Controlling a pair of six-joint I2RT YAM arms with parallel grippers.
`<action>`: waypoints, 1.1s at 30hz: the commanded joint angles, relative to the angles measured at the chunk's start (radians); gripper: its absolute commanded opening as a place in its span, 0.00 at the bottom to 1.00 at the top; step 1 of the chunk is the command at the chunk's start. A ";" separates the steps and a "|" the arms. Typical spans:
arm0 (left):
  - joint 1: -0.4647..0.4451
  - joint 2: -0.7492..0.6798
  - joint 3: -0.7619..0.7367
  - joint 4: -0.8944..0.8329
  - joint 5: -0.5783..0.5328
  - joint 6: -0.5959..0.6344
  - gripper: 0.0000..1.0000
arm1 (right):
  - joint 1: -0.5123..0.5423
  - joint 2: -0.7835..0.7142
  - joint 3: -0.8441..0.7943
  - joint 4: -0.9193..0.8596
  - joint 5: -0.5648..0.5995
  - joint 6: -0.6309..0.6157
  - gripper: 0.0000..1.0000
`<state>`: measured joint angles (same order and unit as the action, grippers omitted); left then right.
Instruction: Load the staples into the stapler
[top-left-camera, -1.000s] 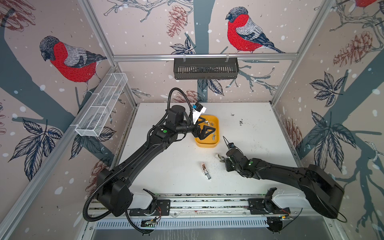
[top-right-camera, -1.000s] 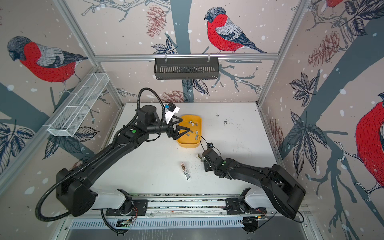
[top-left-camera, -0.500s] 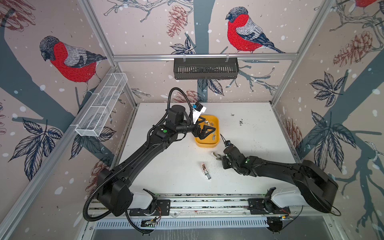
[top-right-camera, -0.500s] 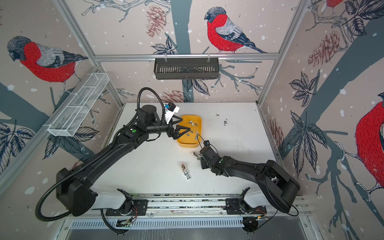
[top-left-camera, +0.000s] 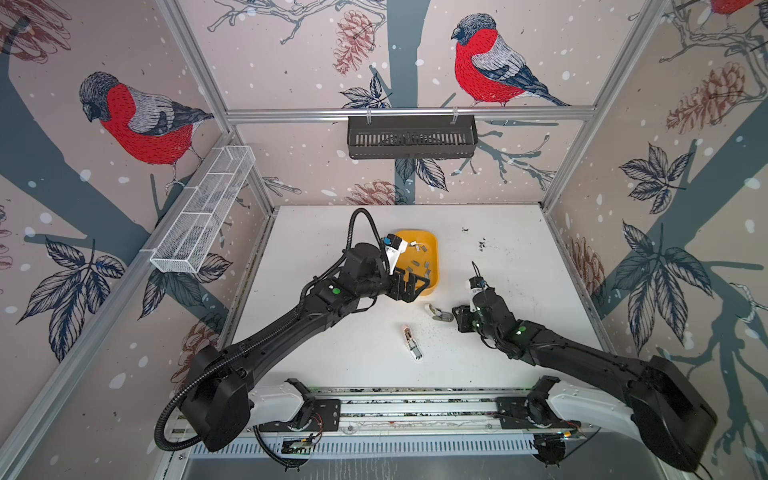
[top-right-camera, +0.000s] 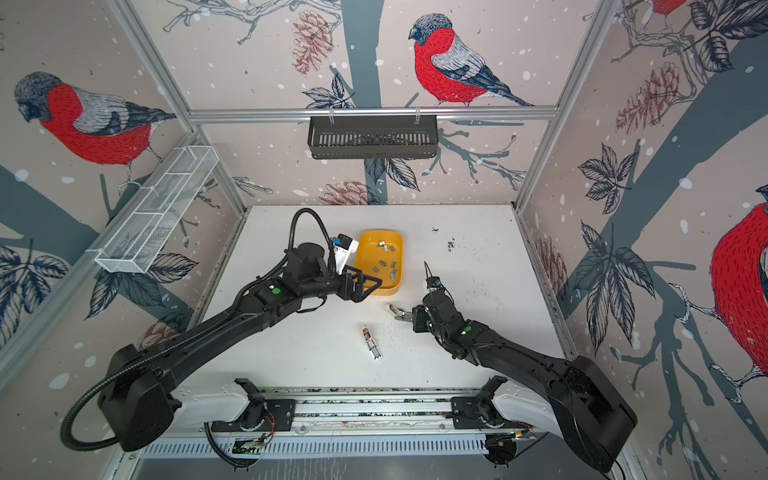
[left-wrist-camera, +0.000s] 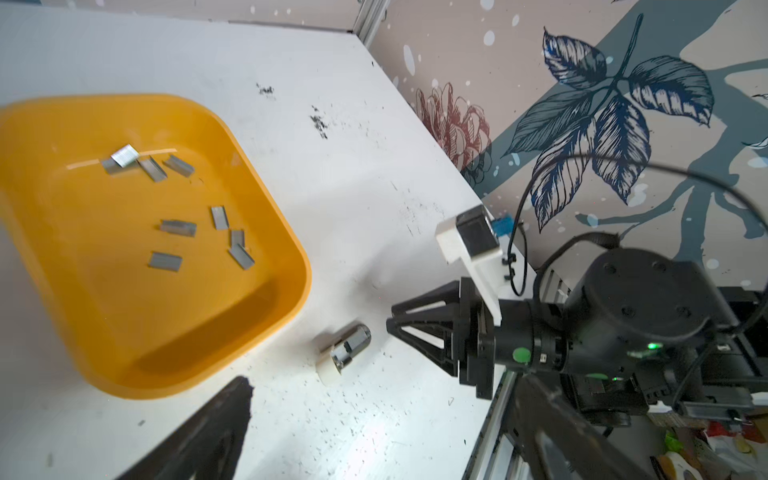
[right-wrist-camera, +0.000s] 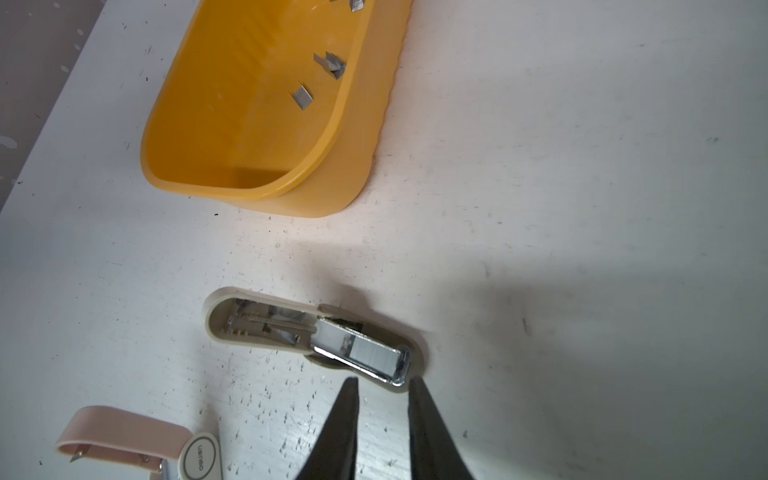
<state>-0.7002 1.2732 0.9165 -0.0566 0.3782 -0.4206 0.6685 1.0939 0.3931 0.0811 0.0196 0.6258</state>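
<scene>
Several grey staples (top-left-camera: 417, 266) (top-right-camera: 384, 266) (left-wrist-camera: 166, 262) (right-wrist-camera: 303, 97) lie loose in a yellow tray (top-left-camera: 437, 257) (top-right-camera: 402, 257) (left-wrist-camera: 124, 311) (right-wrist-camera: 332, 183). A cream mini stapler (top-left-camera: 440, 312) (top-right-camera: 399, 311) (left-wrist-camera: 345, 351) (right-wrist-camera: 316, 332) lies opened on the table, and a grey strip shows in its metal channel. My right gripper (top-left-camera: 452, 318) (top-right-camera: 411, 316) (left-wrist-camera: 388, 324) (right-wrist-camera: 383, 382) is narrowly open, with its tips just short of the stapler's metal end and nothing between them. My left gripper (top-left-camera: 419, 286) (top-right-camera: 368, 284) (left-wrist-camera: 382, 378) hangs wide open and empty over the tray's near edge.
A pink mini stapler (top-left-camera: 412, 343) (top-right-camera: 371, 341) (right-wrist-camera: 124, 436) lies nearer the front of the white table. Tiny loose staples speckle the surface around both staplers. A black basket (top-left-camera: 411, 137) hangs on the back wall and a white mesh rack (top-left-camera: 203, 212) on the left wall.
My right wrist has shifted slightly to the right beside the cream stapler, and its jaws have narrowed a little. The left arm has moved toward the front, to the tray's near edge.
</scene>
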 joint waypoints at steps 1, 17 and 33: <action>-0.029 0.004 -0.033 0.088 -0.119 -0.110 0.99 | -0.054 -0.026 -0.025 0.083 -0.173 0.008 0.23; -0.076 0.163 -0.103 0.217 -0.125 -0.297 0.99 | -0.157 0.054 -0.107 0.227 -0.321 0.029 0.18; -0.102 0.265 -0.065 0.248 -0.057 -0.250 0.97 | -0.182 0.187 -0.088 0.293 -0.355 0.014 0.14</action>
<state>-0.7902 1.5242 0.8303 0.1452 0.2897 -0.6922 0.4896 1.2545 0.2974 0.3248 -0.3275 0.6510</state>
